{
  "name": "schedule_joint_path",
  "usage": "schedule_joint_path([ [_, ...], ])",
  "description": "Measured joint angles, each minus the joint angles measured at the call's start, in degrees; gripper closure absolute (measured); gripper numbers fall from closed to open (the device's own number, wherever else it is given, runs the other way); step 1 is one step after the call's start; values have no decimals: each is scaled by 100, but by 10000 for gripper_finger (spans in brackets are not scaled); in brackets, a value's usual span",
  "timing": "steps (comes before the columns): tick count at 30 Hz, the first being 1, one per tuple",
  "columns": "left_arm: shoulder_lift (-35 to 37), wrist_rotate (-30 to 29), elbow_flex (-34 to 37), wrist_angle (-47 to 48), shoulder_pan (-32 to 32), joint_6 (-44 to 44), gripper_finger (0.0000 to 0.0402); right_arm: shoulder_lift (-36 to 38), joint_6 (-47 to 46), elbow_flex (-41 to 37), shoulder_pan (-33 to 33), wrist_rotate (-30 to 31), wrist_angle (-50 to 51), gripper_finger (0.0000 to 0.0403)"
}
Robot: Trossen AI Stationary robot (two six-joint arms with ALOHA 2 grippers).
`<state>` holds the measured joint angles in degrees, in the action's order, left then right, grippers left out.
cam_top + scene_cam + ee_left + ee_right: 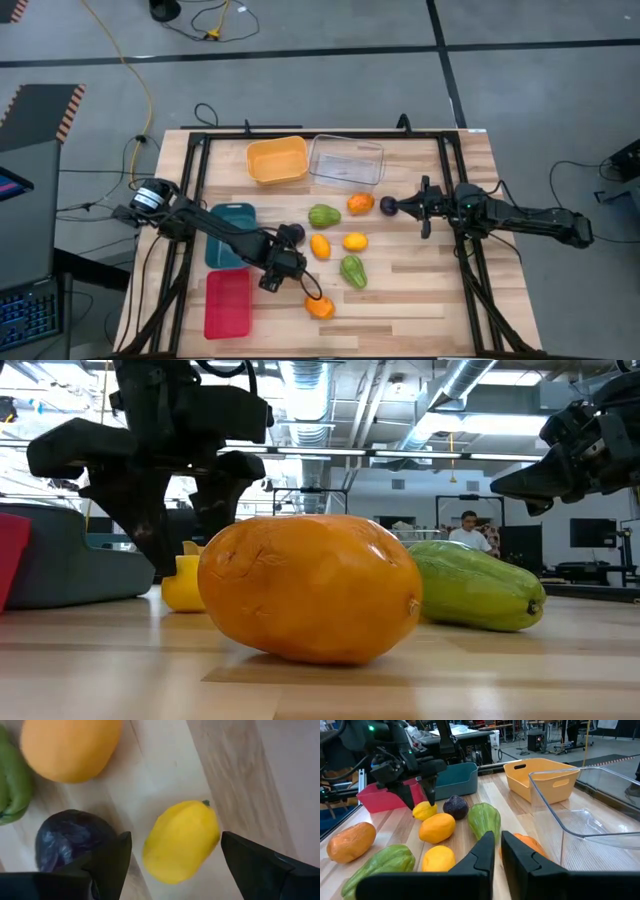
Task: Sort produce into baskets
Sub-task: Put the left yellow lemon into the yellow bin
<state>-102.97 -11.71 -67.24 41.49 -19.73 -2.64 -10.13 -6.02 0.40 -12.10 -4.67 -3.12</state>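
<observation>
Left pincer [172, 865] hangs wide open over a yellow lemon [181, 841] on the desk [420, 290], fingers astride it without touching; a dark purple fruit [70, 840] sits just beside one finger, an orange fruit [70, 747] near. Right pincer [497, 851], nearly closed and empty, hovers by the clear basket [580, 815]

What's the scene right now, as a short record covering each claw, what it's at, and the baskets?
left claw: open, straddling the yellow piece, not closed on it
beside it: purple piece
right claw: shut, empty, near the clear basket
other baskets: orange basket, teal basket, red basket
produce in baskets: none seen
</observation>
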Motion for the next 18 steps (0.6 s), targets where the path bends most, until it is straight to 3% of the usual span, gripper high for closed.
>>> schedule_joint_path([
  [13,-473,80,-4,-13,59,-235,108,2,-4,2,2,4,-44,299],
  [18,-482,80,-4,-14,57,-264,143,4,-4,4,2,4,-60,299],
])
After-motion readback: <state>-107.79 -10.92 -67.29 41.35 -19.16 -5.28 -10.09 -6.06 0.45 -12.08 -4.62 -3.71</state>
